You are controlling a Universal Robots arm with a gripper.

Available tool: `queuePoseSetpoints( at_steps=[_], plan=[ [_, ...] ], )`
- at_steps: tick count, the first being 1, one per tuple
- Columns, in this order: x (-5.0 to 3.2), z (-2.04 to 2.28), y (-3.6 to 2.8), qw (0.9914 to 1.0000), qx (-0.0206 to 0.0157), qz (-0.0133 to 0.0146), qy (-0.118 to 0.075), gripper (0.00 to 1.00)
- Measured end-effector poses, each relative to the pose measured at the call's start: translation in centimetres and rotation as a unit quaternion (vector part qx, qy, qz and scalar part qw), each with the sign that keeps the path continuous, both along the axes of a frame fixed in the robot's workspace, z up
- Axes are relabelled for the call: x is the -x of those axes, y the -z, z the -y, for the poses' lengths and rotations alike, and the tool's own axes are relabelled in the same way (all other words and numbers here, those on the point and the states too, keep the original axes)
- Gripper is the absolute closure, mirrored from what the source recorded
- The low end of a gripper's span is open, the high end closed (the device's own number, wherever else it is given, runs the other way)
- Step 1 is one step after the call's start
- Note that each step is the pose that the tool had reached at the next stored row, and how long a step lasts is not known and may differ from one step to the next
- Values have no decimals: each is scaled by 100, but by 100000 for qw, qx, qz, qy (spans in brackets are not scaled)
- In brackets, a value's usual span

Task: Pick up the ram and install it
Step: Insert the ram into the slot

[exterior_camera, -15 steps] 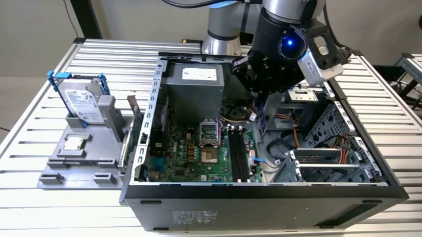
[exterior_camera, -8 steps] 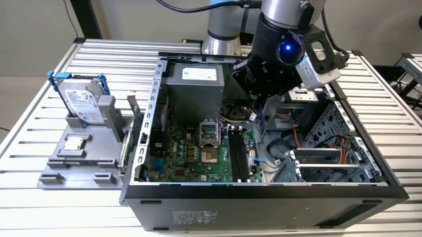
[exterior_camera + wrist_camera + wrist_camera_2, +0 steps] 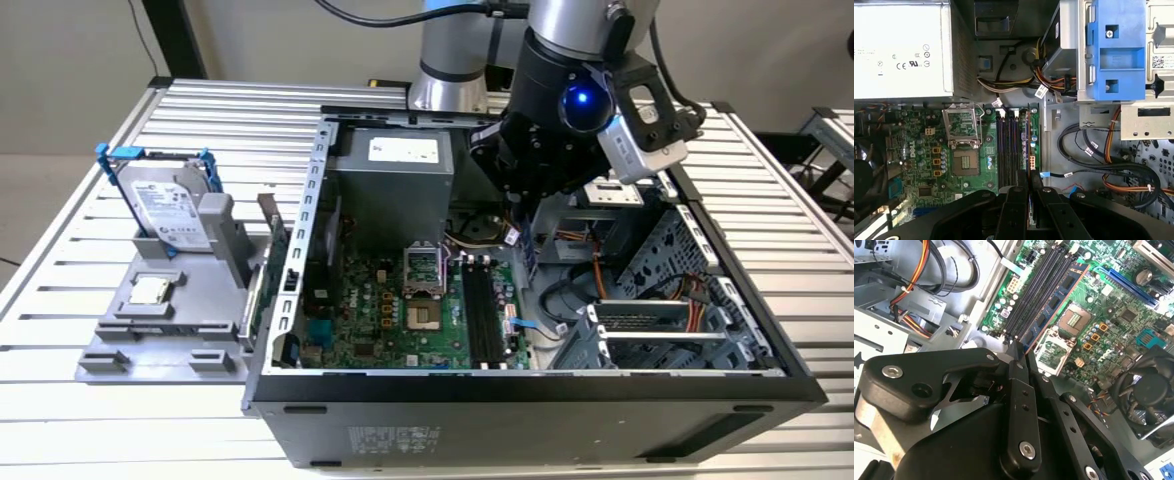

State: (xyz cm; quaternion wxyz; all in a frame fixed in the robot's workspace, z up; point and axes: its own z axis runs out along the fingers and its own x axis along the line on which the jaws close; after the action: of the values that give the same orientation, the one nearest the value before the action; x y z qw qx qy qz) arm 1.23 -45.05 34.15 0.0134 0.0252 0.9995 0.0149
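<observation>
Claw (image 3: 1019, 352) fingers are pinched shut on the near end of the ram (image 3: 1056, 302), a slim blue-green stick with black chips and an orange edge. It juts out from the fingertips on edge, hanging in the air beside the black memory slots (image 3: 1036, 287) of the green motherboard (image 3: 1104, 315), inside the open computer case (image 3: 534, 395) on the slatted worktop (image 3: 80, 410).
</observation>
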Motion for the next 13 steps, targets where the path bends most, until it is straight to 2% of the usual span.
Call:
queuePoseSetpoints(
  at_steps=[7,13],
  plan=[
    [0,0,7,100000,-20,2,0,100],
    [0,-2,94,100000,23,-1,0,100]
  ],
)
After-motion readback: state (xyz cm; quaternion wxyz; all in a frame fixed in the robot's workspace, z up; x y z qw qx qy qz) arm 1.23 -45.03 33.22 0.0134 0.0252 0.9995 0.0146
